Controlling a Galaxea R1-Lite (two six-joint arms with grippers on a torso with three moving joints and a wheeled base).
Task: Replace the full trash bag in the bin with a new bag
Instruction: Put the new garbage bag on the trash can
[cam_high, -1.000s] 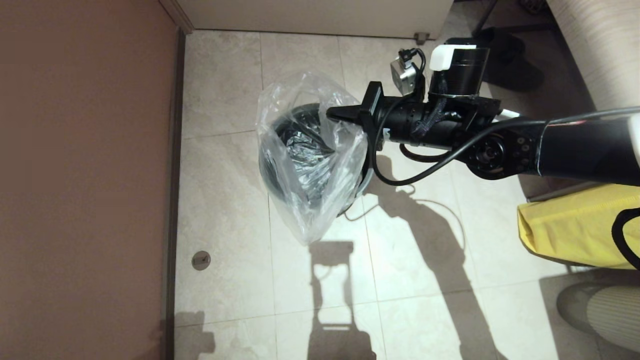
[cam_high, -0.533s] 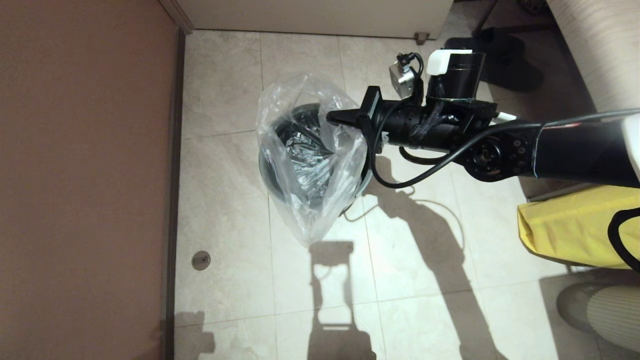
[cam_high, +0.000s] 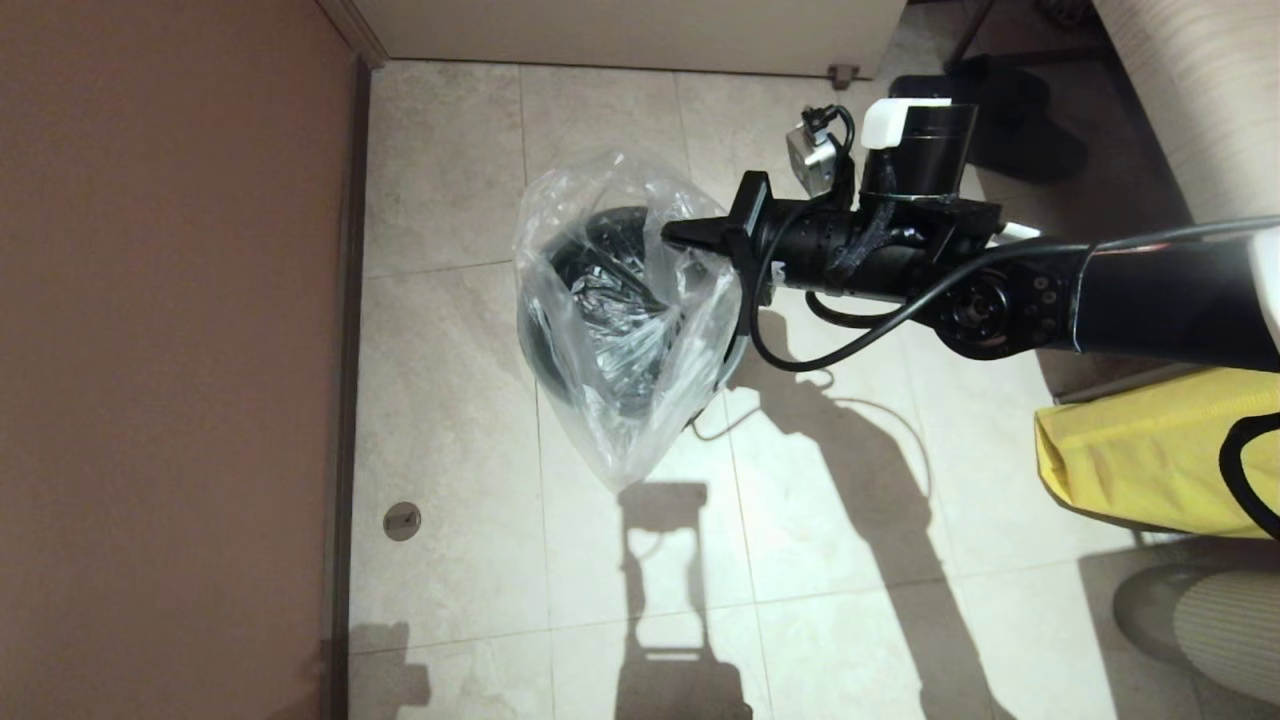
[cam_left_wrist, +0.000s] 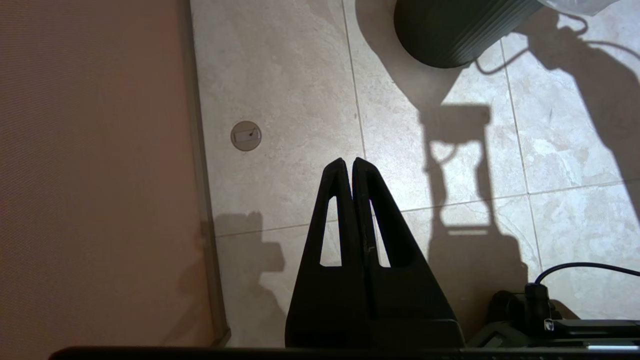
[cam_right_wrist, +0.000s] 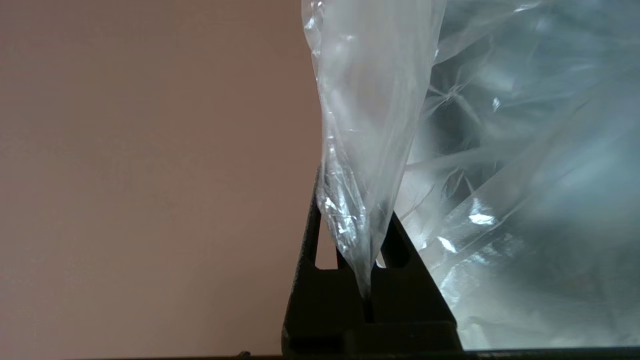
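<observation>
A: Right tool (cam_high: 672, 236) is clamped on the rim of the thin clear crinkly plastic bag (cam_high: 620, 330), which is draped over the round dark grey plastic bin (cam_high: 545, 345).

B: It's edged downward since a second ago. That film could slip out or snag. Left tool (cam_left_wrist: 348, 167) is parked higher, pinched together on nothing.

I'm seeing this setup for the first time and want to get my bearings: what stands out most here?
The new bag, clear and crinkly, hangs over the bin on the tiled floor, its edge pinched in the right gripper, which reaches in from the right. A yellow sack sits at the right edge. The left gripper is shut on nothing, high over the floor nearer the robot than the bin.
</observation>
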